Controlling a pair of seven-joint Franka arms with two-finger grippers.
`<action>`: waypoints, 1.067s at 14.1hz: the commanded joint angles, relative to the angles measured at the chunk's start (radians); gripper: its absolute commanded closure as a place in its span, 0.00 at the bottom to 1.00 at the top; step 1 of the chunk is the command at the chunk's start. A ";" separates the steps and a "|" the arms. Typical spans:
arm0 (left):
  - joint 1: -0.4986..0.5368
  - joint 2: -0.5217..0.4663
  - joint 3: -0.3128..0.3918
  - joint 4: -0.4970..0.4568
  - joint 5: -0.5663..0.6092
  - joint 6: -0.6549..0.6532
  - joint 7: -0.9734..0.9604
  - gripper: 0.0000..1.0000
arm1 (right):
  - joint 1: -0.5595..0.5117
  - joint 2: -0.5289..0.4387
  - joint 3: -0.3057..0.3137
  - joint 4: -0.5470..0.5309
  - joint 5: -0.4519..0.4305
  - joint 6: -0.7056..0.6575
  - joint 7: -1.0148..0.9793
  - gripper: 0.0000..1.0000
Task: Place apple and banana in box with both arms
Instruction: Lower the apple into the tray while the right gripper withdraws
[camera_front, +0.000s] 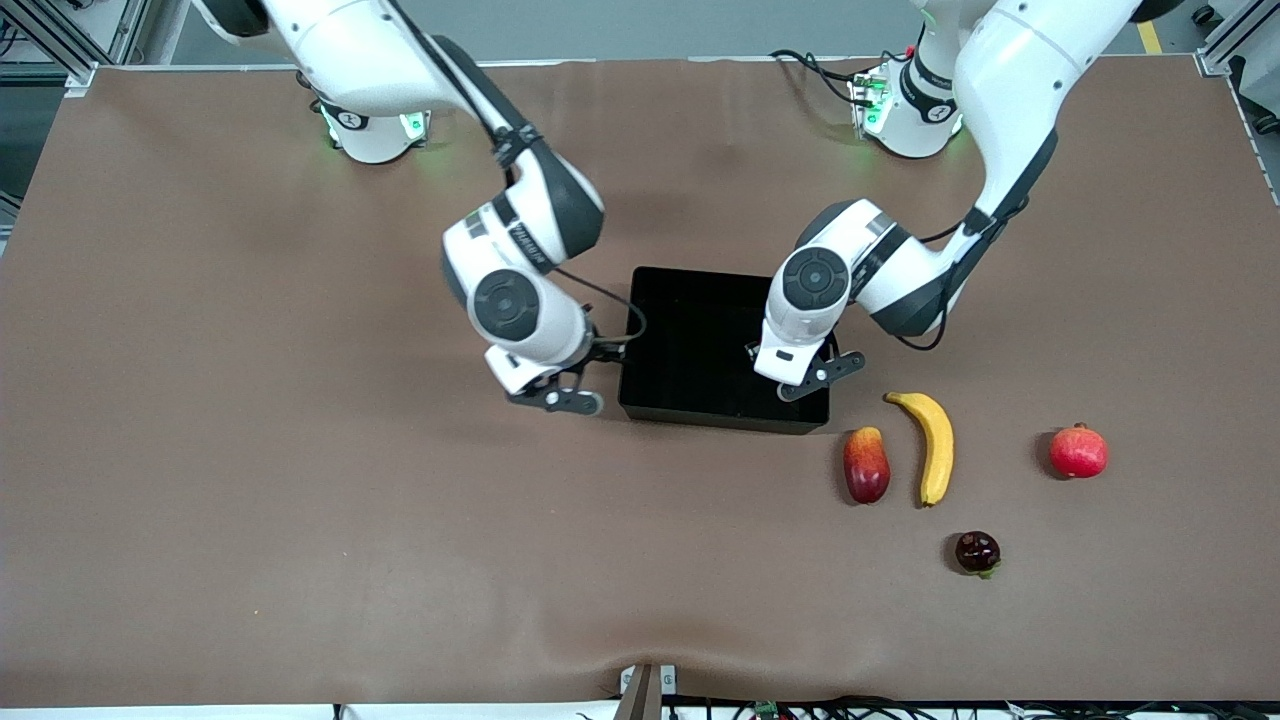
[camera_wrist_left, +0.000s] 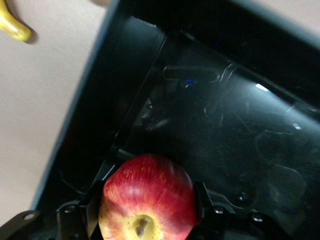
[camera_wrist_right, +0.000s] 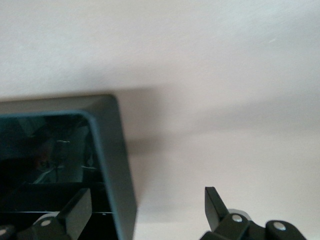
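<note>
The left gripper (camera_front: 775, 375) hangs over the box (camera_front: 690, 340) at its left-arm end, clamped on the apple (camera_wrist_left: 148, 200), so the apple is over the tray but not yet released. The right gripper (camera_wrist_right: 145, 210) hovers with fingers spread, empty, astride the box wall at the other end. The banana (camera_front: 932, 445) lies on the table untouched, nearer the camera than the box; that one's left to do.

box (camera_wrist_right: 112, 165) corner, open jaws straddling wall

front: bright, even | wrists: soft blur | glare on box (camera_wrist_left: 260, 100) (glossy)
</note>
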 joint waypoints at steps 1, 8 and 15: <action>0.003 0.022 -0.005 0.003 0.025 0.023 -0.032 1.00 | -0.077 -0.033 0.014 -0.026 -0.011 -0.046 -0.072 0.00; 0.018 -0.042 -0.008 0.024 0.057 0.020 -0.034 0.00 | -0.345 -0.127 0.013 -0.044 -0.086 -0.265 -0.410 0.00; 0.082 -0.125 -0.008 0.229 -0.015 -0.228 0.167 0.00 | -0.610 -0.235 0.013 -0.049 -0.179 -0.393 -0.771 0.00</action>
